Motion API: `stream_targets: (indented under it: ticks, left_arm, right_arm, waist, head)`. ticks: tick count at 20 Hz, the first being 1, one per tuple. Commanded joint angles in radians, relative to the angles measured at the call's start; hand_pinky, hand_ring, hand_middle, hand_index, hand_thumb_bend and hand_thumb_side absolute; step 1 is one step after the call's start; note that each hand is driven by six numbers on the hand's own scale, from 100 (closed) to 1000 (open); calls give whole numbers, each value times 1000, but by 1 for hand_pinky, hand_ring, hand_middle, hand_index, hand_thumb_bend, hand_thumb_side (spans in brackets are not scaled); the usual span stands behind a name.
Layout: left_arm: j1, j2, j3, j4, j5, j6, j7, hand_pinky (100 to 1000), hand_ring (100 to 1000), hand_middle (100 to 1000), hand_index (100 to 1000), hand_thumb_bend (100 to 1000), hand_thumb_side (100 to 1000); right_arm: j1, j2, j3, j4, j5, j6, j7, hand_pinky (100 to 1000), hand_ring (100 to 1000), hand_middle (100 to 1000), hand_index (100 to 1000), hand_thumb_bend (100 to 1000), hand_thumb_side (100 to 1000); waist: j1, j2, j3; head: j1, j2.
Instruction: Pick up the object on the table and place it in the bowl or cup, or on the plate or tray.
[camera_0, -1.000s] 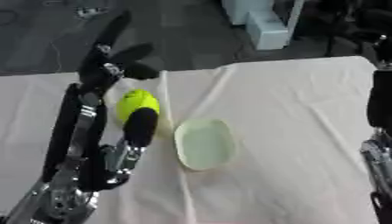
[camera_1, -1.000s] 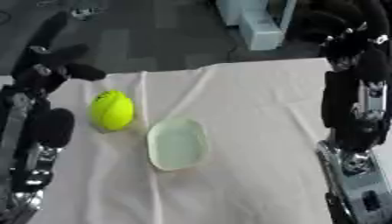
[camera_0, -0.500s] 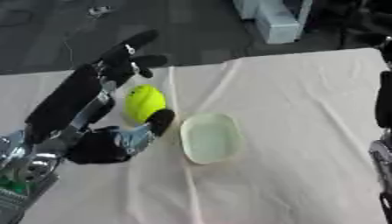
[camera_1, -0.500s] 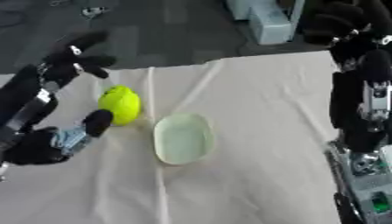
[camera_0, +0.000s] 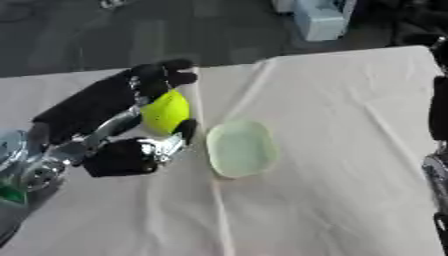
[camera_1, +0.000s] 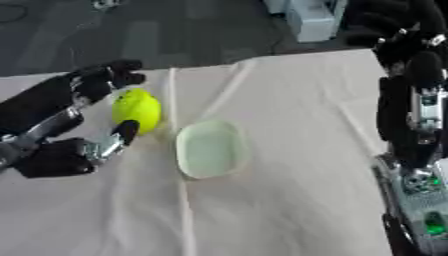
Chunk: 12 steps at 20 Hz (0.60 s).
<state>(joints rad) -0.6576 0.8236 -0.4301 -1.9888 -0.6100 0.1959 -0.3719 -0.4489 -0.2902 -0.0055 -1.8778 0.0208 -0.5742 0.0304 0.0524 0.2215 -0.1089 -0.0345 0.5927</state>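
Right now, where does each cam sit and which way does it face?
Left eye view: head camera, looking down at the table; left hand around the yellow ball beside the pale green tray.
Right eye view: same head, same aim; right hand raised at the upper right.
Shared: ball, tray, left hand.

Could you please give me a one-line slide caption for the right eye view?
Left hand closing around the yellow-green ball beside the pale green tray.

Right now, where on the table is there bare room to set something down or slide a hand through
The widest bare cloth lies between the pale green tray and the right arm, and across the near side of the table. It is crowded left of the tray, where the left hand cups the yellow-green ball, leaving only a narrow strip.
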Motion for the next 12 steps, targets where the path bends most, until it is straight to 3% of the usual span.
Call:
stream_targets:
  ticks: [1, 3, 8, 12]
  left_arm:
    - [-34, 24, 1, -11, -62, 24, -99, 1000, 1000, 1000, 1000, 191, 1000]
    - [-49, 19, 2, -11, -101, 44, -146, 994, 1000, 1000, 1000, 191, 1000]
    - [-109, 16, 9, -11, -174, 67, -252, 980, 1000, 1000, 1000, 306, 1000]
    - [-161, 17, 40, -11, -192, 51, -266, 939, 999, 1000, 1000, 380, 1000]
  right_arm:
    - [-5, -8, 1, -7, -4, -1, 8, 691, 799, 810, 960, 100, 899]
    - [-4, -9, 1, -6, -5, -1, 10, 690, 799, 809, 959, 100, 901]
    - [-1, -11, 2, -3, -5, -1, 18, 690, 799, 809, 958, 100, 898]
    - [4, -13, 3, 0, -4, -1, 22, 690, 799, 809, 957, 100, 897]
  waist:
    - [0, -24, -3]
    - [3, -24, -7]
    - [9, -25, -10]
    - [13, -29, -10]
  head:
    - [2, 2]
    - [2, 5]
    - [4, 12]
    - [0, 17]
